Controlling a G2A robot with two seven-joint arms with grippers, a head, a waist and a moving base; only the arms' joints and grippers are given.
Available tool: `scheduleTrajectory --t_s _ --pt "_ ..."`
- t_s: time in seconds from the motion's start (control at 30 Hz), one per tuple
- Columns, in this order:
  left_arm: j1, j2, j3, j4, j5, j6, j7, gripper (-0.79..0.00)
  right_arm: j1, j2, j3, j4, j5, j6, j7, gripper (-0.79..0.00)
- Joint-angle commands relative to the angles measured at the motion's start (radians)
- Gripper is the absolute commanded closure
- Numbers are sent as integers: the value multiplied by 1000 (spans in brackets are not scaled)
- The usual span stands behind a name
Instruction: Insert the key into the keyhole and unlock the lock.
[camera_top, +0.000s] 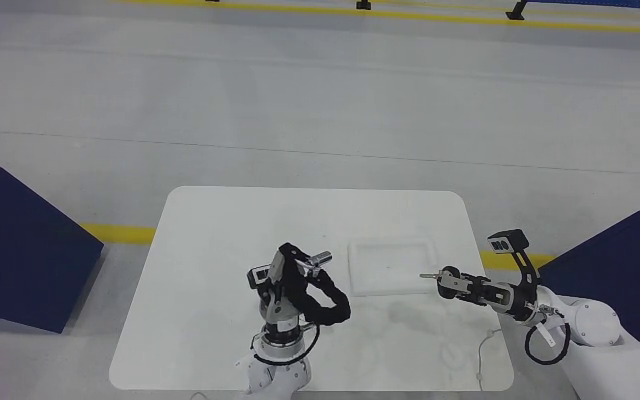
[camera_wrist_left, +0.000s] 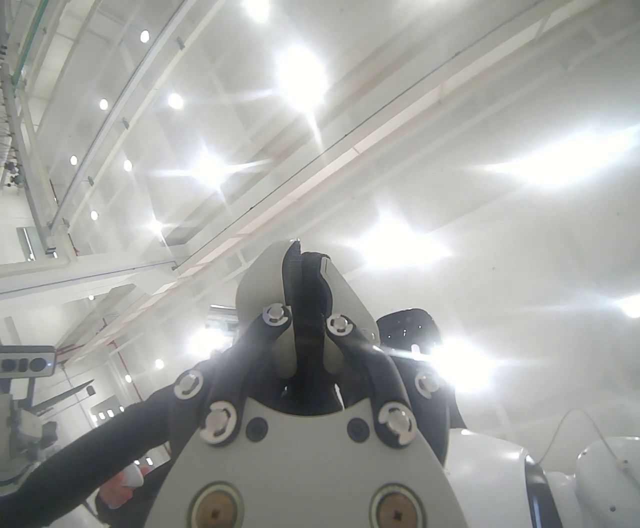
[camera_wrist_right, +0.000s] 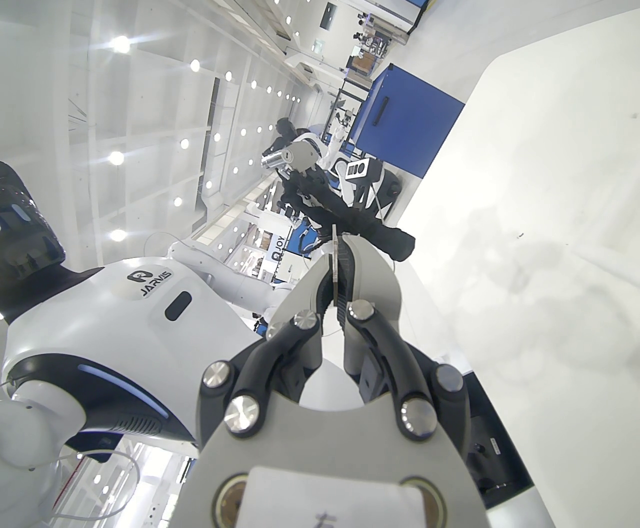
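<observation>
While the key (camera_wrist_right: 333, 270) is gripped edge-on in the right pincer (camera_wrist_right: 338, 248), which is drawn narrow onto the flat metal with the tip left standing out beyond it, nothing has yet been entered into the lock. The key is held in the air above the bench (camera_top: 210, 300), over the edge of a shallow white tray (camera_top: 392, 291) nearest that arm. Farther off, across the tray, the lock (camera_wrist_right: 285, 157), a short silver cylinder, is carried clear of the bench in the left pincer (camera_top: 303, 266), which is closed on it. In the left wrist view its pads (camera_wrist_left: 292, 290) are seen almost together. The cylinder's round end is turned roughly toward the key, though the keyhole itself is too small to be made out. Key and lock are well apart.

The step in hand is judged to be the approach: both things are lifted and presented to one another, and insertion is not begun. For the next move, the gap must be closed with the blade brought onto the cylinder's axis and rolled to suit the slot. A slow, straight push is called for, then a twist while the lock is held firm by the left pincer.
</observation>
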Motion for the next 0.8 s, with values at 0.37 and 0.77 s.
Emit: scheduleTrajectory --t_s 0.37,0.77 --pt "42 -16 35 3 -278 214 -107 0 0 0 0 0 0 0 0 0" --pt "56 -39 53 0 -486 398 -164 0 0 0 0 0 0 0 0 0"
